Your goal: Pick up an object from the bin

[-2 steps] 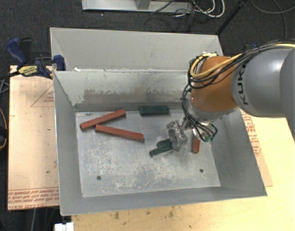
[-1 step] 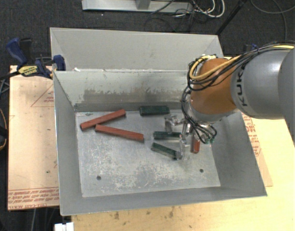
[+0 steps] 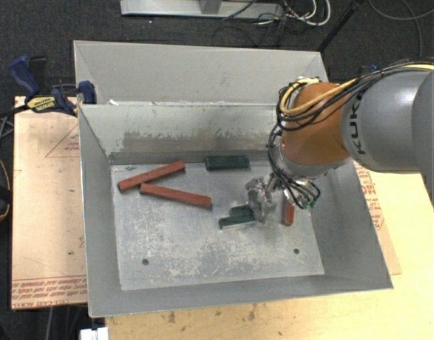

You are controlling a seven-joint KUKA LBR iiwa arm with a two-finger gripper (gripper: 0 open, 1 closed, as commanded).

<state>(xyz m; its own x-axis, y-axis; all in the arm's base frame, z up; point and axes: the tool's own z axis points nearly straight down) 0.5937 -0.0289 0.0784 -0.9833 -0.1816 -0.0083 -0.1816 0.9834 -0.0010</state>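
We see the gripper (image 3: 261, 205) low over the right half of the bin (image 3: 202, 255), under the arm's orange wrist cover. Whether it is spread or closed we cannot tell, as the wrist and cables crowd the tip.

The nearest thing is a small dark green block (image 3: 238, 219), which lies flat on the bin floor just left of the tip and a little toward the front. Its long axis runs roughly left to right, with the right end tipped slightly toward the back wall. That right end is at the gripper, either touching or just beside it (we cannot say which). In our judgement this block is the likely pick, and the move turns on shifting left along that axis so the grasp closes across the block's short side.

A short red-brown piece (image 3: 288, 214) lies just right of the tip, with its long axis running front to back. It could be nudged, though it lies on the side away from the block.

A second dark green block (image 3: 226, 163) lies by the back wall. Two long red-brown bars (image 3: 151, 176) (image 3: 175, 195) lie well apart to the left, clear of the way.
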